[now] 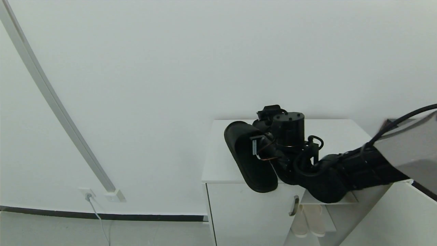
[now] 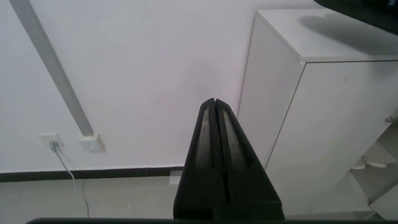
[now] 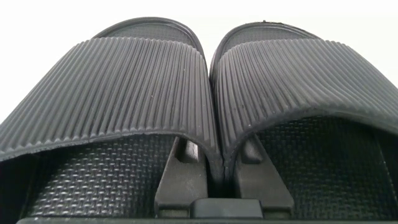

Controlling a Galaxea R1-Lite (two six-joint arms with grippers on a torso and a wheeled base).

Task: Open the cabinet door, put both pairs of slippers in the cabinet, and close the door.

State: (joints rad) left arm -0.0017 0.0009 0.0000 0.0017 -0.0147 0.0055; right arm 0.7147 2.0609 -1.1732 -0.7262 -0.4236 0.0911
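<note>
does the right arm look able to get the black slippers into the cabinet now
Probably yes: the right gripper is shut on the black slippers above the cabinet, its right door stands open, and the white slippers sit lower inside.

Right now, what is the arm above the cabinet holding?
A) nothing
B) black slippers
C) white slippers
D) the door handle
B: the right tool pinches the black slippers together by their inner sides above the cabinet, while the white slippers sit on a shelf inside it.
</note>
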